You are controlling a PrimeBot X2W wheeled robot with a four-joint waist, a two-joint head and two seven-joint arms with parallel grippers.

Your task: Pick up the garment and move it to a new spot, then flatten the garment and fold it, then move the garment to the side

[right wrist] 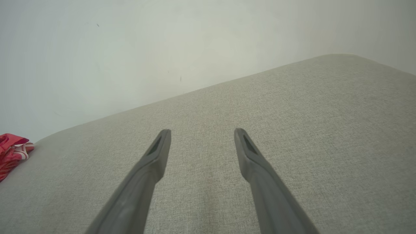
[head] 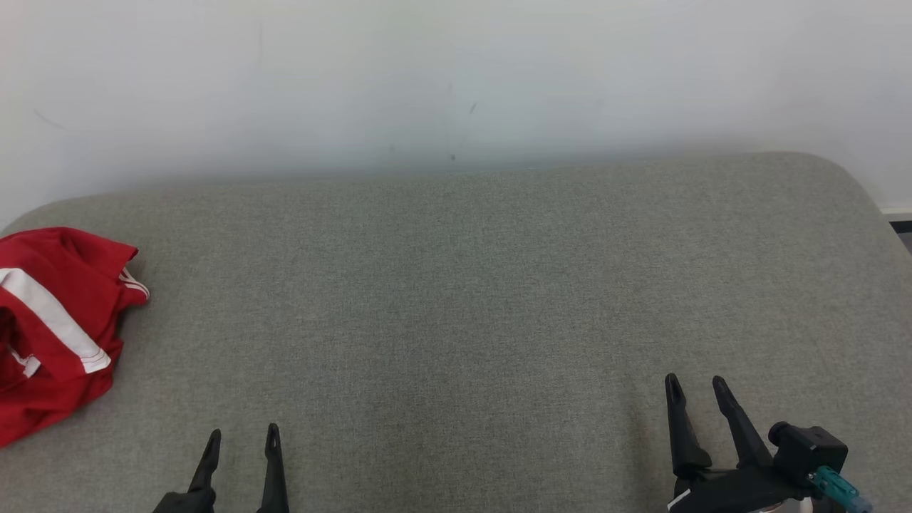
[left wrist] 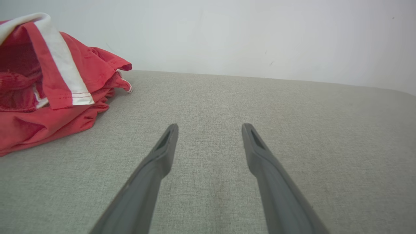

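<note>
The garment [head: 57,328] lies crumpled in a red heap at the far left of the grey padded surface [head: 456,285], partly cut off by the picture's edge. A broad white band crosses it, and red-and-white striped trim shows at its right side. In the left wrist view the garment [left wrist: 48,94] is up and to the left of my fingers; whether the heap is one piece or two I cannot tell. My left gripper [head: 242,434] stands open at the near edge, right of the heap and apart from it. My right gripper [head: 697,385] is open at the lower right, holding nothing.
A plain white wall [head: 456,85] rises directly behind the surface. The surface rounds off at its far right corner [head: 848,178], with a strip of floor [head: 903,231] beyond. Between the heap and my right gripper there is only bare grey fabric.
</note>
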